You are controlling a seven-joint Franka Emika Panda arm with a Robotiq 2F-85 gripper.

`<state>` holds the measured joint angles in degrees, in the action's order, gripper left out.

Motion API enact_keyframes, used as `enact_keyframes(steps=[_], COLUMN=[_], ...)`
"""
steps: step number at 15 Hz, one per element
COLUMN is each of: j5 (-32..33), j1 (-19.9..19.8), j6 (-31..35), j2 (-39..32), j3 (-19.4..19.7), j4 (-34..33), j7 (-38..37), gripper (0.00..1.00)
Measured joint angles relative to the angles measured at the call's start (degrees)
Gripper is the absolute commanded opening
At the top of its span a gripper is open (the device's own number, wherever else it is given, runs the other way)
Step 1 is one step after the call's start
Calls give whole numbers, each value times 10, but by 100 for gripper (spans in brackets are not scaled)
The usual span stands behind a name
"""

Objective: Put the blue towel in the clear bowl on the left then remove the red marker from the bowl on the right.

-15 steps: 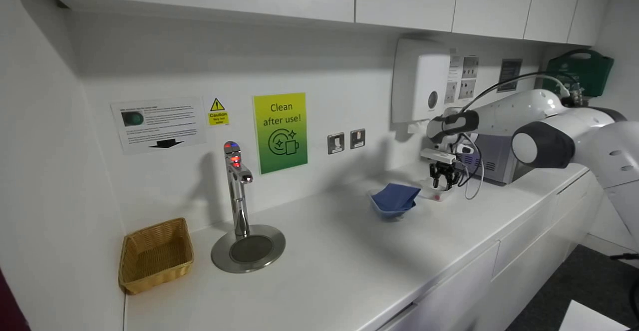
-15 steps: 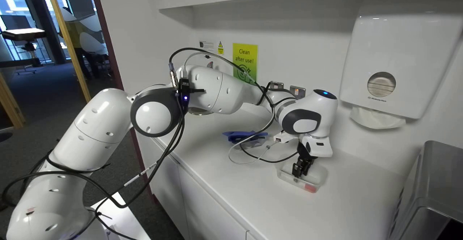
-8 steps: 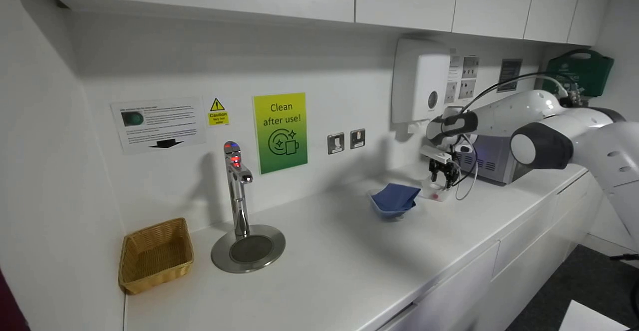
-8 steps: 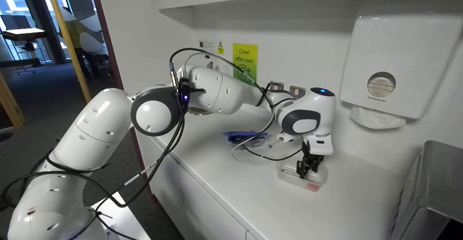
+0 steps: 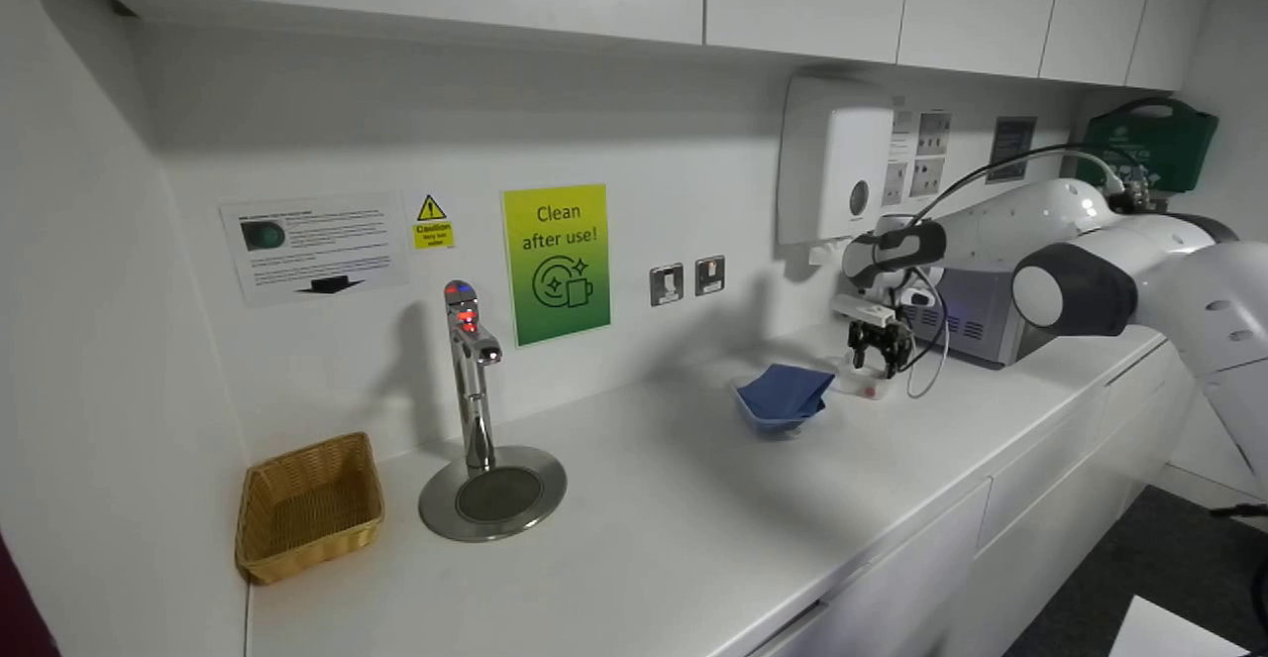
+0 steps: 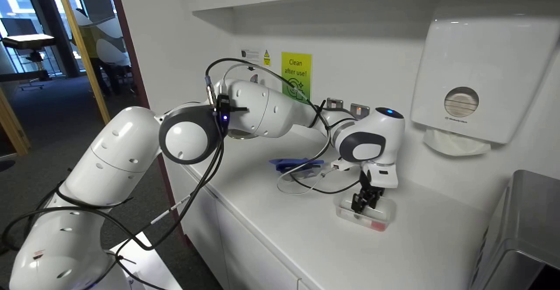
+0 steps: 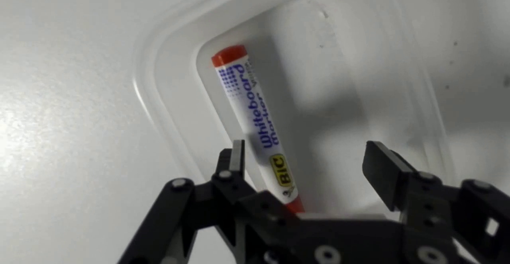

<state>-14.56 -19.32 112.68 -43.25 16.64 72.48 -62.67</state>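
The red-capped white marker (image 7: 257,116) lies in the right clear bowl (image 7: 167,122), along one side wall. Its red end (image 6: 378,225) shows through the bowl's wall in an exterior view. My gripper (image 7: 305,152) is open and empty, pointing down over this bowl. In the wrist view the marker's near part appears between the fingers, close to the left finger (image 7: 238,156); the gripper body hides its near tip. The gripper also shows in both exterior views (image 5: 874,365) (image 6: 365,204). The folded blue towel (image 5: 785,389) sits in the left clear bowl (image 5: 776,428), sticking above its rim.
A grey microwave (image 5: 976,310) stands near the right bowl. A white paper towel dispenser (image 6: 485,80) hangs on the wall above the counter. A tap (image 5: 471,380) and wicker basket (image 5: 309,508) stand farther along. A cable loop (image 6: 280,185) hangs from the wrist.
My gripper turned about the wrist half a second ago and has turned back, shifting slightly over the right bowl. The towel and left bowl have stayed put.
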Motion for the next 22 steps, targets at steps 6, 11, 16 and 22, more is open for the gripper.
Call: enact_keyframes(steps=[6, 11, 16, 22], j5=[0, 0, 4, 18], j1=[-10, -16, -18, -15], j6=[-85, -117, -117, -115], j2=[0, 0, 0, 0], j3=[-14, -15, -14, -14], j4=[-7, -14, -20, -27], j7=[45, 72, 89, 142], gripper=[100, 98, 100, 100])
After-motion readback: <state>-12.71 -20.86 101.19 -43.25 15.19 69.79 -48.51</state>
